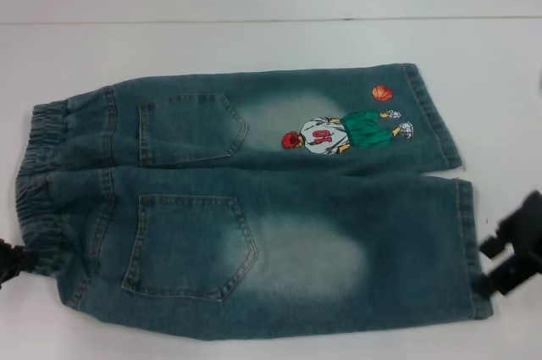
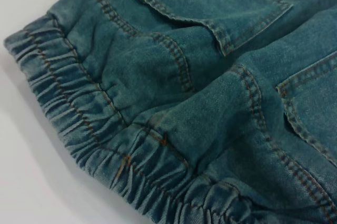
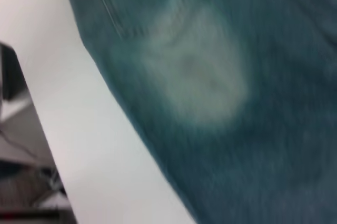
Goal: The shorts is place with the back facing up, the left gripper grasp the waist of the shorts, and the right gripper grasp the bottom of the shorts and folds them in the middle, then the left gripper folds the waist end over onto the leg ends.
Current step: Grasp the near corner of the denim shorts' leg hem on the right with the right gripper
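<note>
The denim shorts (image 1: pixel 254 207) lie flat with the back up, both patch pockets showing and the embroidered cartoon (image 1: pixel 343 131) on the far leg. The gathered waist (image 1: pixel 42 182) is at the left, and the bottom of the shorts, its two leg ends (image 1: pixel 470 241), is at the right. My left gripper (image 1: pixel 12 262) sits at the near corner of the waist, mostly out of frame. The left wrist view shows the ruffled waist (image 2: pixel 89 113) close up. My right gripper (image 1: pixel 495 263) is open just beside the near leg's hem. The right wrist view looks down on the faded denim of the shorts (image 3: pixel 210 87).
The shorts rest on a white table (image 1: pixel 254 47) with bare surface behind and around them. The right wrist view shows the table's near edge (image 3: pixel 47 129), with dark equipment (image 3: pixel 10 76) below it.
</note>
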`<act>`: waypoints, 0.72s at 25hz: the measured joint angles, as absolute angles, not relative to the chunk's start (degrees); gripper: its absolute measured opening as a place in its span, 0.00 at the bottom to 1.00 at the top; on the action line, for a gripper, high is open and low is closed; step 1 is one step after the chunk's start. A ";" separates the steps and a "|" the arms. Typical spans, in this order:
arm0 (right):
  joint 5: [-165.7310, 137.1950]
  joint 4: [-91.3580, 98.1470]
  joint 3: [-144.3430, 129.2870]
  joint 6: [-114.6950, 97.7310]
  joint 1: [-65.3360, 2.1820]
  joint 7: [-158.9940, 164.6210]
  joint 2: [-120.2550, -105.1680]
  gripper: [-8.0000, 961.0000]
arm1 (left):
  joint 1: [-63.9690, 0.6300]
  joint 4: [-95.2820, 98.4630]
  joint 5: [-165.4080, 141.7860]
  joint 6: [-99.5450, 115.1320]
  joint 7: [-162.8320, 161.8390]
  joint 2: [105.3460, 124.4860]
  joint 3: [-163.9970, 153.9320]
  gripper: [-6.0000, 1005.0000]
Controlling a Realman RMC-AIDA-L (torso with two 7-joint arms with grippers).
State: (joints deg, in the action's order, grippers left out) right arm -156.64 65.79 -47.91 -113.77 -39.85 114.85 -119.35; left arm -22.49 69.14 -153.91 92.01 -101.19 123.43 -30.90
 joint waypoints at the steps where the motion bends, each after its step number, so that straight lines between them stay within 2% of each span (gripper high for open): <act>1: -158.00 65.43 -49.18 -113.90 -40.15 116.03 -119.47 0.76 | -22.44 69.14 -153.91 92.00 -101.17 123.43 -30.91 0.07; 5: -159.58 63.74 -54.04 -114.14 -40.41 120.65 -119.37 0.75 | -22.12 69.06 -153.93 91.57 -101.13 123.41 -30.93 0.07; 11: -162.36 59.56 -57.02 -113.98 -40.83 123.65 -119.39 0.84 | -22.24 67.86 -154.00 90.46 -101.01 123.12 -30.94 0.08; 18: -162.39 58.83 -57.43 -113.57 -40.35 124.76 -119.49 0.84 | -22.55 66.87 -154.08 89.81 -100.55 122.87 -30.94 0.08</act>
State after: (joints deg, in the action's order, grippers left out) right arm -162.39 58.83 -57.43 -113.57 -40.35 124.76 -119.49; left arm -22.55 66.87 -154.08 89.81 -100.55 122.87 -30.94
